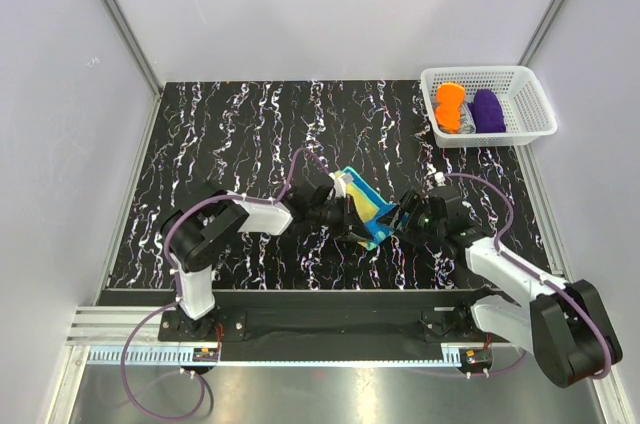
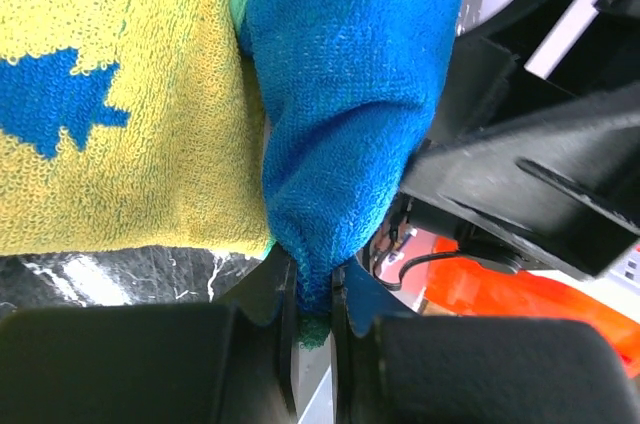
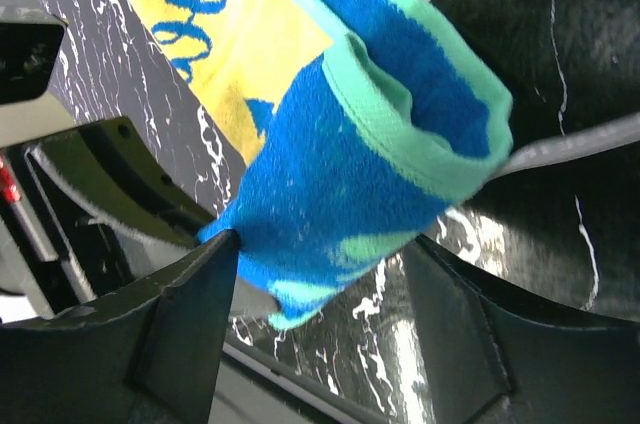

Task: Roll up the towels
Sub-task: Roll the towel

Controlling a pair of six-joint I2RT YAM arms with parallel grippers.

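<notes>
A blue, yellow and teal towel (image 1: 362, 206) is held off the black marbled table between both arms, partly rolled. My left gripper (image 1: 343, 212) is shut on its blue corner (image 2: 315, 289), with the yellow part (image 2: 120, 94) spread to the left. In the right wrist view the towel's rolled blue end (image 3: 340, 194) with its teal edge hangs between the fingers of my right gripper (image 3: 320, 284). Those fingers stand wide apart; the left fingertip (image 3: 205, 264) touches the cloth and the right one is clear of it. The orange towel (image 1: 449, 107) lies rolled in the basket.
The white lattice basket (image 1: 487, 72) stands on the table's far right corner and also holds a purple cloth (image 1: 487, 110). White walls close in the left, back and right sides. The table (image 1: 230, 134) is black with white veins.
</notes>
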